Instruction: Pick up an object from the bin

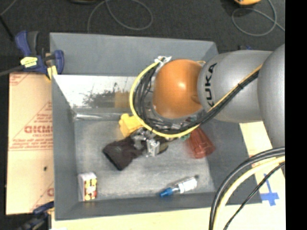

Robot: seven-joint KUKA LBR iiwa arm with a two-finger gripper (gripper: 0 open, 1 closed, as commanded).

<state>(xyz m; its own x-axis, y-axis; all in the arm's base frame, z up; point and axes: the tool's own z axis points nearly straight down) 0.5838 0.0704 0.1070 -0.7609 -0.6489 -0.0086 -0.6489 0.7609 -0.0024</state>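
From above, the arm reaches in from the right, its orange wrist cover hanging over the middle of the grey bin (64, 143). The hand (149, 146) is low at the right end of a dark brown, floppy, pouch-like thing (120, 153) lying mid-bin. It appears to touch it, though I cannot tell whether the hand is spread or pressed together. A yellow block (128, 123) sits just behind the hand. A red see-through piece (200, 143) lies to its right. A small white box (88, 186) rests in the near left corner, and a white tube with a blue cap (180, 186) lies near the front wall.
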